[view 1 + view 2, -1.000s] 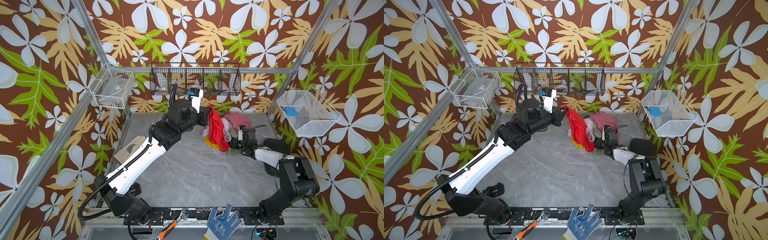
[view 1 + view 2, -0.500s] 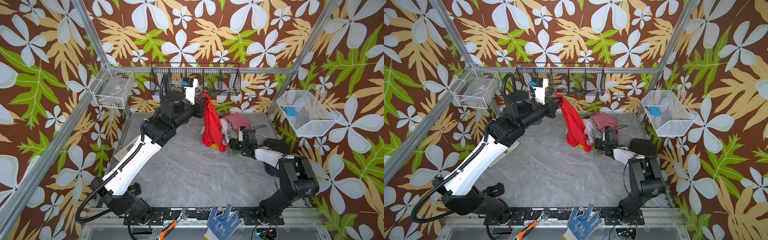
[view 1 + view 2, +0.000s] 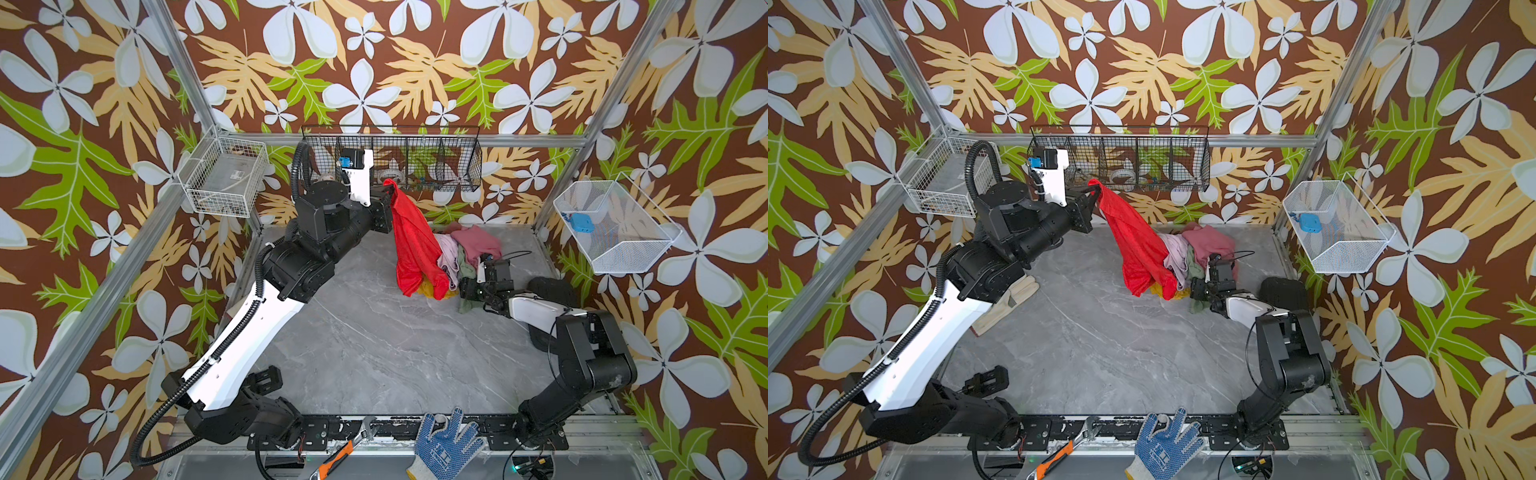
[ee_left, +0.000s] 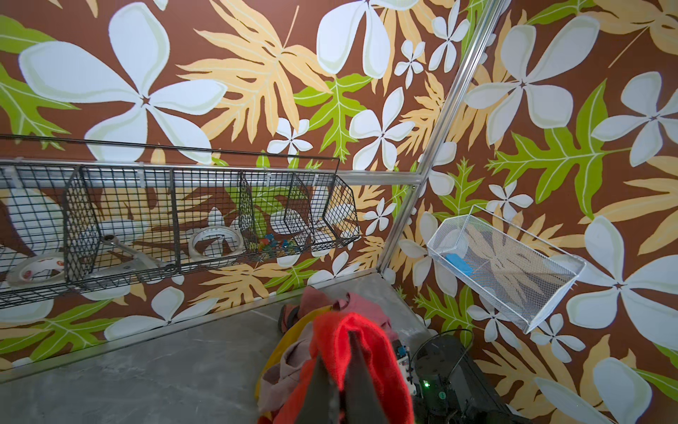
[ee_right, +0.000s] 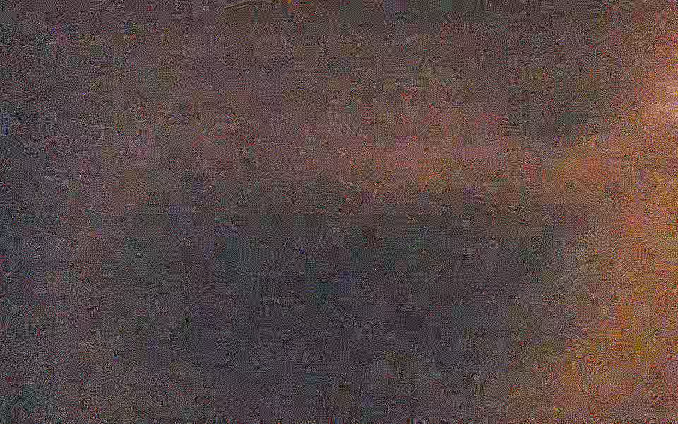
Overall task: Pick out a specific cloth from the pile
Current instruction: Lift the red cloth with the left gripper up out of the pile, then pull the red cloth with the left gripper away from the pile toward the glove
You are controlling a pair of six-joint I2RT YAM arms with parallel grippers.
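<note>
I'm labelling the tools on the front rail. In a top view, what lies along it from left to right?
Orange-handled cutter → wrench → blue dotted work glove.

Cloth [image 3: 415, 245] bright scarlet red; pile [image 3: 465, 253] dusty pink, pale lilac, olive green w/ mustard yellow at bottom. Bench [image 3: 374, 345] grey marble veining. Walls [image 3: 374, 62] brown w/ white flowers, tan & green leaves. Glove [image 3: 444, 440] blue-dotted.
</note>
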